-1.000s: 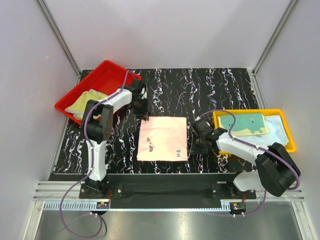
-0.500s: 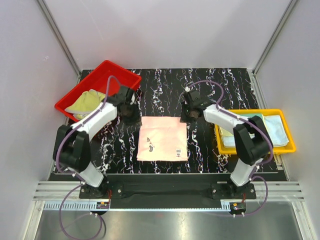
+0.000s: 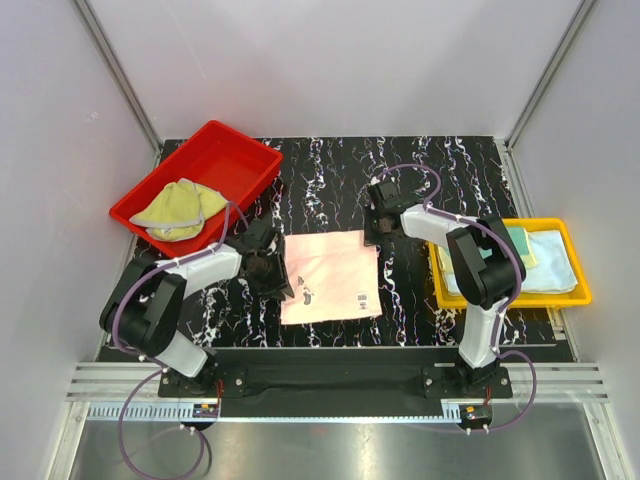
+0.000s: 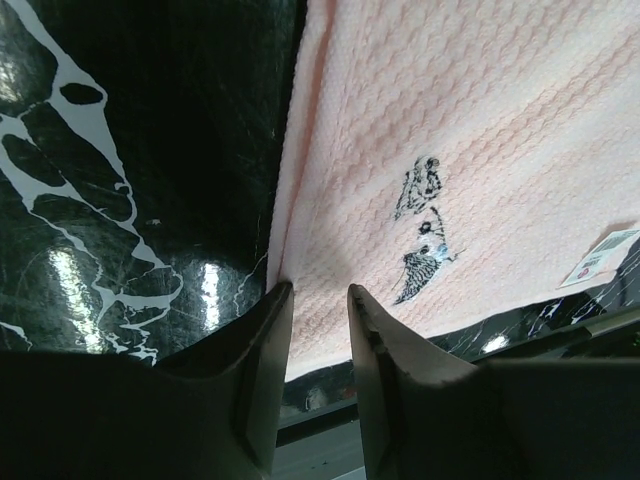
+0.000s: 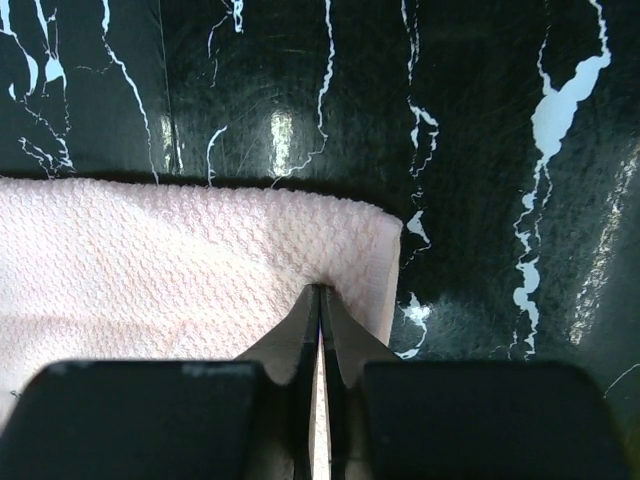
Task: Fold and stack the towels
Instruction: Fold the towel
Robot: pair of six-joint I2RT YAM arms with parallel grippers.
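Observation:
A pink towel lies flat in the middle of the black marbled table, with a small dark print and a white tag. My right gripper is at its far right corner; in the right wrist view the gripper is shut on the pink cloth close to that corner. My left gripper is at the towel's near left part. In the left wrist view it is open, and its fingers stand over the towel near the left edge and near corner.
A red tray at the back left holds a yellow-green towel. A yellow tray at the right holds a teal green towel on a pale blue one. The table's near edge runs just below the pink towel.
My left gripper moved from the towel's far left corner down to its near left side. The right gripper moved from the towel's right side up to the far right corner, and the towel has shifted and tilted slightly.

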